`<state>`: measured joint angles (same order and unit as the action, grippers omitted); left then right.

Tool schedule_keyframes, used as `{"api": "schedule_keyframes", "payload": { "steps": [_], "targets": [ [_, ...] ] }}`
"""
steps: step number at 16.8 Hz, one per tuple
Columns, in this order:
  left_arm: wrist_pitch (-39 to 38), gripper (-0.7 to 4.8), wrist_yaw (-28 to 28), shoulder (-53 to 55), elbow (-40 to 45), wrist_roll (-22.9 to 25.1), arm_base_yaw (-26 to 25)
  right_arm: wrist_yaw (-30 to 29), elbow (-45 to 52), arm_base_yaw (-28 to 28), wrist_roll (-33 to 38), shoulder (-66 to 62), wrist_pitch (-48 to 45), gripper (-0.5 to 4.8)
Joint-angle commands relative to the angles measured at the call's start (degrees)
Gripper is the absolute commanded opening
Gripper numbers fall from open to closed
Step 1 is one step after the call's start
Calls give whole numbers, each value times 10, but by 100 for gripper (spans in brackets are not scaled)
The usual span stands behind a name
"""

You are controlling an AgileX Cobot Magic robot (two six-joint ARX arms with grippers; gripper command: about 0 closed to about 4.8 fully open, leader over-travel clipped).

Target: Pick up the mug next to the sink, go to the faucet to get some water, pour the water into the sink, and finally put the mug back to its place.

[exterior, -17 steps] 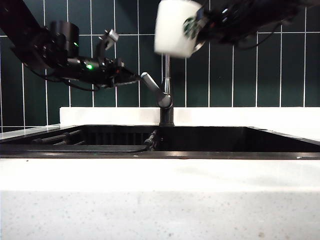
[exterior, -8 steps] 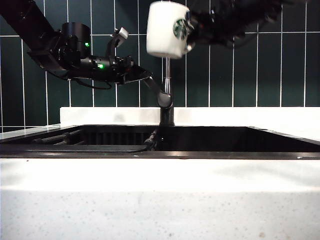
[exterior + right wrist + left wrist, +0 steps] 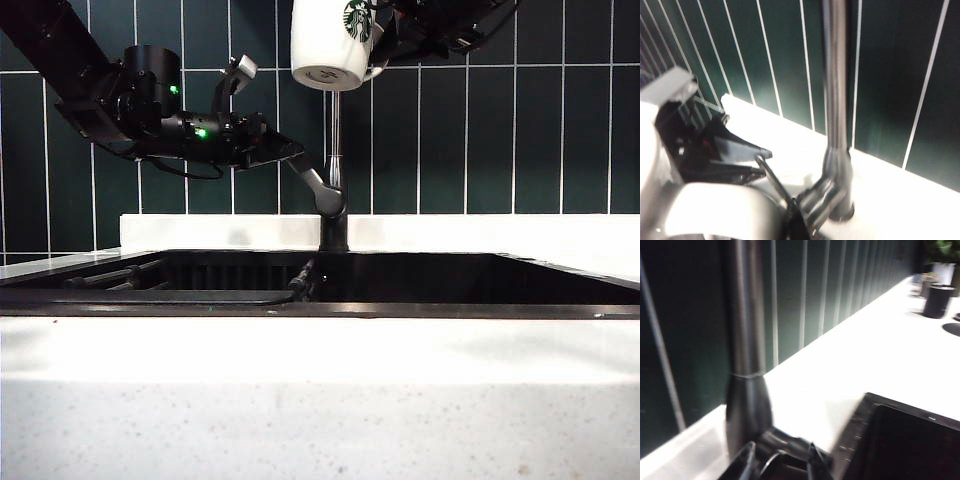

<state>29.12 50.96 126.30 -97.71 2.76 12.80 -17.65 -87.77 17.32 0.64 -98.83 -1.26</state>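
From outside, your right pincer grips the mug upright, high above the sink by the faucet's pipe. Your left pincer hovers partly open at the lever. In the left wrist view, its fingertips flank the lever base; in the right wrist view, the mug rim sits near the pipe.

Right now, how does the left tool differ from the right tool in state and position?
The left tool is open and holds nothing; the right tool is shut on the mug. The left tool sits lower, beside the faucet at its lever handle; the right tool is high, keeping the mug above the sink. Both are black and near the faucet.
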Motion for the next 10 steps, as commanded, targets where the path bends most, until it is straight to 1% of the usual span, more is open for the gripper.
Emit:
{"api": "schedule_keyframes", "payload": {
  "steps": [1,3,6,8,10],
  "targets": [
    [-21,129,81,-3,-3,-2,6,-10,-8,1,-7,8,-4,-1],
    [-21,129,96,-3,-3,0,6,-10,-8,1,-10,8,-2,-1],
    [-48,129,110,-3,-3,3,6,-10,-8,1,-24,8,7,-1],
    [-64,129,104,-3,-3,19,6,-10,-8,1,-25,8,16,-1],
    [-63,129,95,-3,-3,20,6,-18,-8,1,-26,8,29,-1]
  ]
}}
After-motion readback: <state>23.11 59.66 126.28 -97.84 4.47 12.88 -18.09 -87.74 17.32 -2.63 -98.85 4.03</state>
